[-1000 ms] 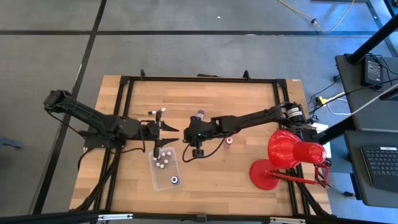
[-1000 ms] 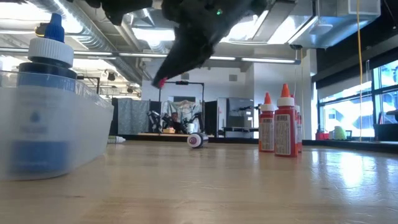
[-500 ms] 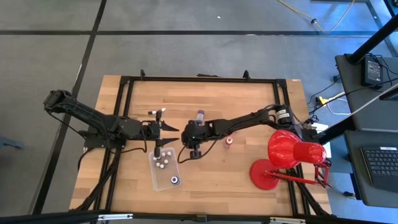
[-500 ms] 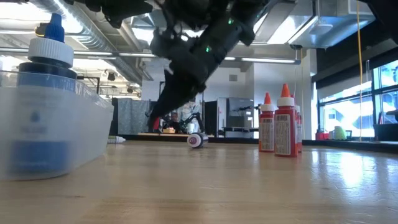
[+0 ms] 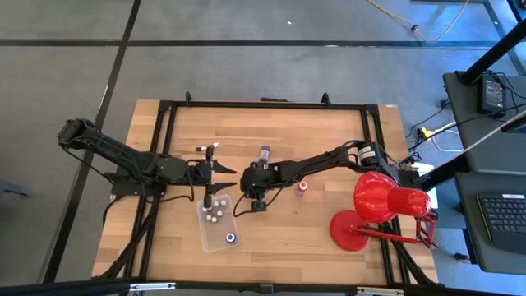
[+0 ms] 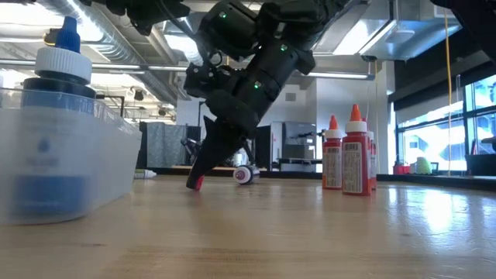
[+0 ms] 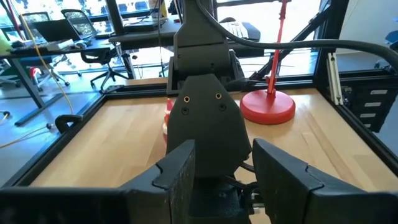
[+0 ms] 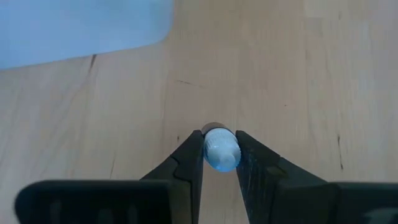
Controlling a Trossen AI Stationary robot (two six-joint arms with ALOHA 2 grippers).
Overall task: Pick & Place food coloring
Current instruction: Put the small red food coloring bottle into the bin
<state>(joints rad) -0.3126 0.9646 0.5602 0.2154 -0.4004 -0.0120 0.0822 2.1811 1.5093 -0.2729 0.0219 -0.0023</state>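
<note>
The right claw (image 8: 219,163) is pinching a small bottle (image 8: 220,149) between its fingertips, tip lowered close to the desk (image 5: 329,222), just beside the clear tray (image 5: 215,234) where several bottles are lying. The left claw (image 5: 227,172) is hovering nearby with its fingers parted and nothing between them. Some bottles are sitting on the desk behind the right claw, before the red lamp (image 5: 382,201)

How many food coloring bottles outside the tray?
At least 5: white bottle beside the left gripper, purple bottle by the right arm, red-capped bottles toward the lamp, another bottle in the right gripper. Others may hide.
</note>
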